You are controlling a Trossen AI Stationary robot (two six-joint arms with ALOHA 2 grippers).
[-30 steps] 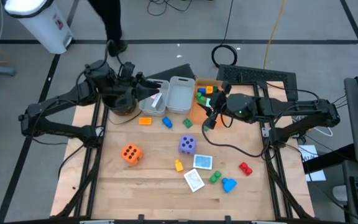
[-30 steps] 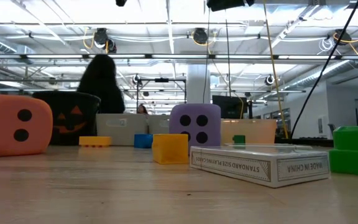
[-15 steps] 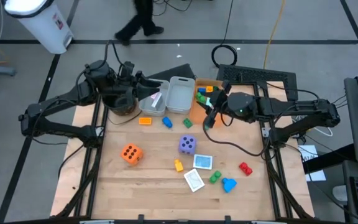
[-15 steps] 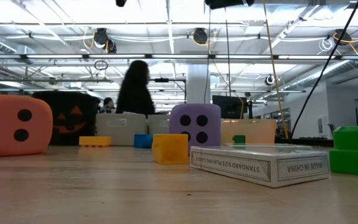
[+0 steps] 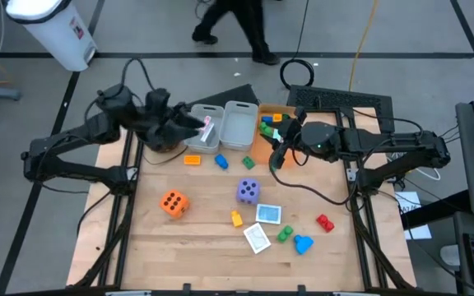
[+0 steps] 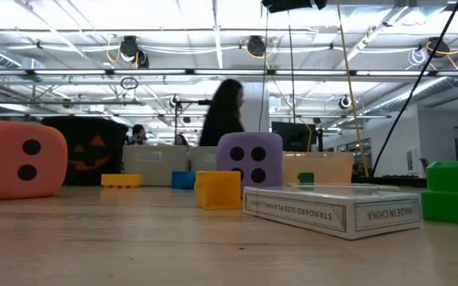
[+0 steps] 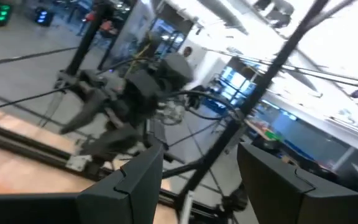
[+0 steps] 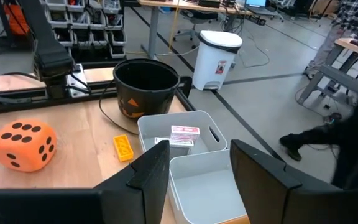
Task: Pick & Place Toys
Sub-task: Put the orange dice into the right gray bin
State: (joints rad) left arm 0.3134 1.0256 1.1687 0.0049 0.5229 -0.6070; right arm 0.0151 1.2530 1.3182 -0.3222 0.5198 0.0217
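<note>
The toys lie spread over the wooden table: an orange die (image 5: 173,203), a purple die (image 5: 248,191), two cards (image 5: 268,214) and small blocks such as a yellow one (image 5: 237,219) and a red one (image 5: 325,222). A card (image 8: 184,134) lies in the left grey bin (image 5: 203,134). My left gripper (image 5: 196,123) hangs open over the black pot (image 5: 161,136) and that bin's edge, with nothing between its fingers (image 7: 143,174). My right gripper (image 5: 276,158) hovers open beside the orange bin (image 5: 271,123), also with nothing in it.
A second grey bin (image 5: 239,127) stands between the left grey bin and the orange bin, which holds several blocks. Orange, blue and green blocks (image 5: 221,162) lie just in front of the bins. A person (image 5: 237,20) walks beyond the table's far edge.
My left arm has drawn back a little toward the table's left edge and swung its gripper slightly, still open. My right gripper has stayed in place. The person behind the table has walked from left to right.
</note>
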